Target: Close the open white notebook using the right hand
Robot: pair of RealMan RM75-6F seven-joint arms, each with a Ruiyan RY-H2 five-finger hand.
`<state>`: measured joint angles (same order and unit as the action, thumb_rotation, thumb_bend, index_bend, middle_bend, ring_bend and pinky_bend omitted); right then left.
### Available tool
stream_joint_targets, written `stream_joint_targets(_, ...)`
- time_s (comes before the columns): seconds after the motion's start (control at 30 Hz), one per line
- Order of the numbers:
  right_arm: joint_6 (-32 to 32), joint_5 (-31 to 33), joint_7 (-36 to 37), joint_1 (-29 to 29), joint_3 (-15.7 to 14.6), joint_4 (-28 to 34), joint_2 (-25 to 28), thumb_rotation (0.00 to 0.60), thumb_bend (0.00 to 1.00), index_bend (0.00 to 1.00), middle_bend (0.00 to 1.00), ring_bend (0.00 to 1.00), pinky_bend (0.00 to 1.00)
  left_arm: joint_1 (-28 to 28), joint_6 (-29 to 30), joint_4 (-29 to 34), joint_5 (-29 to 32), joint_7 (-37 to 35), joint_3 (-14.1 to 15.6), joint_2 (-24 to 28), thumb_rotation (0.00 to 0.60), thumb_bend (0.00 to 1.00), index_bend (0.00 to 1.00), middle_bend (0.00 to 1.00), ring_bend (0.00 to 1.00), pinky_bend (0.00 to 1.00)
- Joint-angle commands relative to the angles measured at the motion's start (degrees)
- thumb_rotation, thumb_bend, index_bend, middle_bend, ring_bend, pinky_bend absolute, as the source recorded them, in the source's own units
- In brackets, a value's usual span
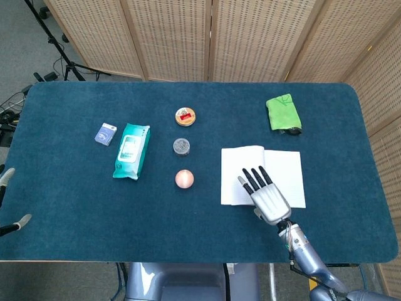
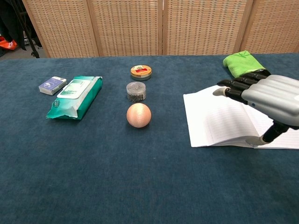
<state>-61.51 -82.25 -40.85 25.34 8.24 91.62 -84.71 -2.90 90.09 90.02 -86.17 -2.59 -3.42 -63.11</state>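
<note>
The white notebook (image 1: 241,164) lies open on the blue table, right of centre; its left pages (image 2: 210,119) bulge up a little. My right hand (image 1: 265,194) hovers above the notebook's middle and front edge with its fingers (image 1: 256,179) stretched flat and apart, holding nothing. From the chest view the right hand (image 2: 271,95) hangs palm down over the notebook's right page, its dark fingertips (image 2: 233,87) pointing left. My left hand (image 1: 9,200) shows only as fingertips at the left border of the head view, over the table's left edge.
A copper ball (image 1: 184,179), a small clear jar (image 1: 182,146) and a round tin (image 1: 185,116) line up left of the notebook. A teal wipes pack (image 1: 131,150) and a small blue box (image 1: 105,133) lie further left. A green cloth (image 1: 283,113) sits behind the notebook.
</note>
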Motion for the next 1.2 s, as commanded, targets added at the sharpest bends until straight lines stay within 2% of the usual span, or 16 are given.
stream_joint_targets(0.03, 0.45, 2.27, -2.18, 0.9, 0.54, -0.81, -1.33, 0.6, 0.25, 0.0, 0.0, 0.0, 0.0, -0.04, -0.15, 0.05, 0.09, -0.15, -0.05, 0.11, 0.6, 0.0, 0.0, 0.0, 0.0, 0.0)
stream_joint_targets(0.33, 1.26, 4.02, -3.57, 2.3, -1.2, -2.19, -2.95, 0.6, 0.23, 0.0, 0.0, 0.0, 0.0, 0.06, -0.38, 0.42, 0.67, -1.25, -0.37, 0.82, 0.6, 0.0, 0.0, 0.0, 0.0, 0.0)
stream_joint_targets(0.73, 0.46, 3.86, -4.94, 4.41, -2.06, -8.09, -7.31, 0.6, 0.23, 0.0, 0.0, 0.0, 0.0, 0.01, -0.76, 0.66, 0.63, -1.65, -0.37, 1.24, 0.6, 0.0, 0.0, 0.0, 0.0, 0.0)
stream_joint_targets(1.2, -0.35, 4.59, -7.27, 5.56, -2.87, -10.93, -9.1, 0.6, 0.23, 0.0, 0.0, 0.0, 0.0, -0.03, -1.08, 0.85, 0.44, -3.3, -0.35, 1.97, 0.6, 0.0, 0.0, 0.0, 0.0, 0.0)
